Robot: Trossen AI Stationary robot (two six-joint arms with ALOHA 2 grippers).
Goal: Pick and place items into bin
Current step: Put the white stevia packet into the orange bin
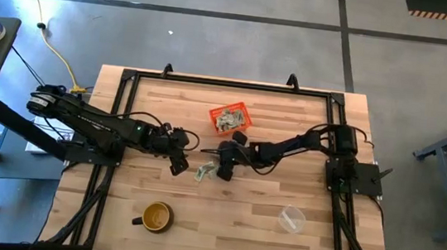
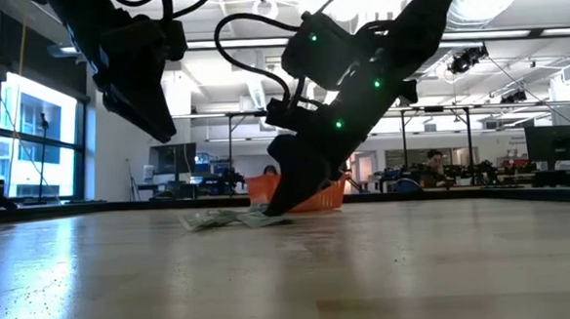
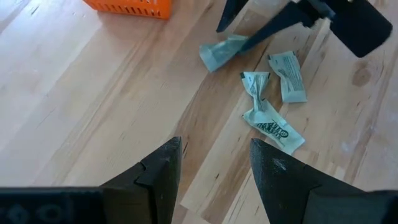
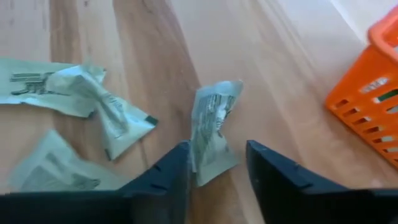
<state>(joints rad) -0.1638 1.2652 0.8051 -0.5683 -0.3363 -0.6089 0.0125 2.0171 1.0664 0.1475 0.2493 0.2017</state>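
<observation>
Three pale green-and-white scraps [image 1: 204, 171] lie together on the wooden table between my two grippers. My right gripper [image 1: 225, 172] is down at the table, open, with one scrap [image 4: 211, 134] standing between its fingers. The other two scraps [image 4: 81, 93] lie beside it. My left gripper [image 3: 214, 174] hovers open above the wood, short of the scraps [image 3: 267, 115], touching nothing. The orange bin [image 1: 244, 108] stands past them toward the far edge and holds several scraps. My right gripper has the crumpled scrap between its fingers, which slant down from above with their tips at the table [image 2: 280, 207]. The scrap's edge [image 4: 194, 155] lies against one finger [image 4: 171, 177], and a gap shows to the other. The scrap's lower end rests on the wood.
A yellow-brown mug [image 1: 156, 215] stands near the table's near edge on the left, and a clear plastic cup [image 1: 291, 219] lies near the right. A black frame [image 1: 228, 82] runs around the table. People sit in the room behind.
</observation>
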